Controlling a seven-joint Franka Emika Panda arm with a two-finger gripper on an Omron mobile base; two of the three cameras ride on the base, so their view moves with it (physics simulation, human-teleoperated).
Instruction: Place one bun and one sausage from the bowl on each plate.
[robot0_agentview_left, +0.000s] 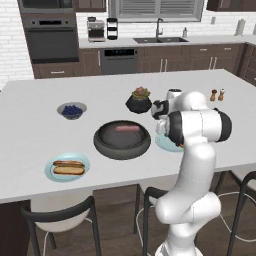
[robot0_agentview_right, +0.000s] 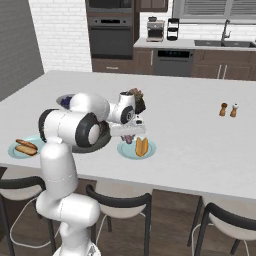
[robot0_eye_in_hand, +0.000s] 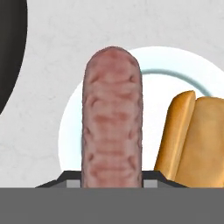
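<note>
1. White counter (robot0_agentview_left: 40, 130) is carrying the dark bowl (robot0_agentview_left: 122, 145); something pinkish, possibly a sausage, is lying inside.
2. Pale blue far plate (robot0_agentview_left: 51, 172) is already holding a bun but no sausage, so that half isn't done.
3. Near plate (robot0_eye_in_hand: 70, 131) is holding only a bun (robot0_eye_in_hand: 197, 135).
4. Gripper (robot0_agentview_right: 131, 131) is pinching a sausage (robot0_eye_in_hand: 112, 118) above it, release pending.
</note>
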